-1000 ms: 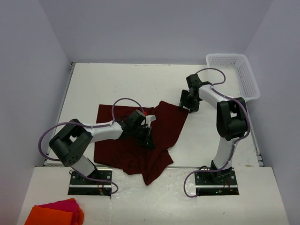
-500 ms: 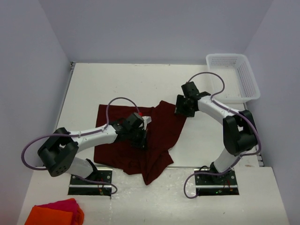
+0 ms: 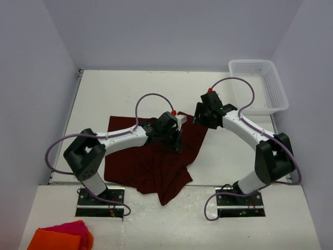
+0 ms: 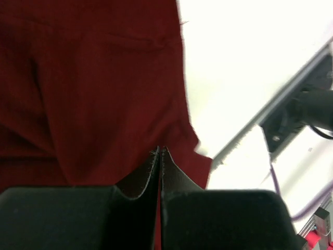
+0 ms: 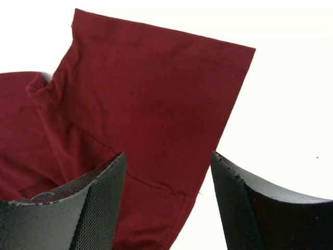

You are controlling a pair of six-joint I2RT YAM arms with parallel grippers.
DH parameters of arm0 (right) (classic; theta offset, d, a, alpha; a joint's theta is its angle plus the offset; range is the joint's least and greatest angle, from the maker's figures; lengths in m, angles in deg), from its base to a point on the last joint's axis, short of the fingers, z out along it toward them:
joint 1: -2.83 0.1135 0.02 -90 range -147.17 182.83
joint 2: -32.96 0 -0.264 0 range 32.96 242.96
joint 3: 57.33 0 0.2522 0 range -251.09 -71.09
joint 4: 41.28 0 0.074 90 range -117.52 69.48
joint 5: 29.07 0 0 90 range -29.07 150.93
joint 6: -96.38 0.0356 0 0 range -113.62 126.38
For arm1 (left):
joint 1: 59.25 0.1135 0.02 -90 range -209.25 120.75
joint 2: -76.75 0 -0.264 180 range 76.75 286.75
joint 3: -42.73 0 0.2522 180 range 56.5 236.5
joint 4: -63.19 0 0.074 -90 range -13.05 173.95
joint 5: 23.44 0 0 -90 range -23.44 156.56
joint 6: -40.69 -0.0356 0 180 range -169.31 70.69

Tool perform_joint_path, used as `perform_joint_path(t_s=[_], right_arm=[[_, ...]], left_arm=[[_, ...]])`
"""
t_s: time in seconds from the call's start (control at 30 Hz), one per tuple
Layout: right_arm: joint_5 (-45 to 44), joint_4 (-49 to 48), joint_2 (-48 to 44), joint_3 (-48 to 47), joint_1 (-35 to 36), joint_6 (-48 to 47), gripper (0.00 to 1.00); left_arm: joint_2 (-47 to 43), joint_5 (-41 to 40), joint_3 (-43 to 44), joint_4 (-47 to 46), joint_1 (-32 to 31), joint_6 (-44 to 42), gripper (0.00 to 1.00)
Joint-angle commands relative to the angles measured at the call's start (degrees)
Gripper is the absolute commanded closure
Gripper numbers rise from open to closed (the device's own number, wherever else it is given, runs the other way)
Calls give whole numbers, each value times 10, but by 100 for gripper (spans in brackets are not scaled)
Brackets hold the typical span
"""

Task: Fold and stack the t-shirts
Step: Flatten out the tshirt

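One dark maroon t-shirt (image 3: 151, 161) lies rumpled on the white table, partly folded over itself. My left gripper (image 3: 177, 145) sits low over the middle of the shirt. In the left wrist view its jaws (image 4: 160, 149) are shut tight, with the t-shirt (image 4: 104, 78) spread beneath them and no cloth bunched at the tips. My right gripper (image 3: 199, 119) hovers at the shirt's far right corner. Its jaws (image 5: 166, 172) stand wide open with nothing between them, and that corner of the t-shirt (image 5: 156, 104) lies flat below.
A white mesh basket (image 3: 250, 61) stands at the back right corner. Orange and pink cloths (image 3: 62, 238) lie at the near left, beyond the arm bases. The right arm's base plate (image 4: 304, 112) and its purple cable show past the shirt's edge.
My left gripper slid right and toward the back across the shirt, staying shut. The right arm reached left over the shirt's far corner, and its jaws opened a little wider.
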Motion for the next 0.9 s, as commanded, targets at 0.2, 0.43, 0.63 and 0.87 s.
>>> perform_joint_path(t_s=[0.2,0.43,0.63,0.87], right_arm=[[-3,20,28,-37,-39,15,33],[51,-8,47,-13,-40,34,32],[56,-16,62,15,-40,56,30],[55,-29,19,78,-39,72,30]], left_arm=[[156,62,51,-61,-2,-24,100],[133,37,-40,-32,-1,0,100],[33,66,-159,-49,-2,38,100],[-31,31,-176,-5,-1,28,100]])
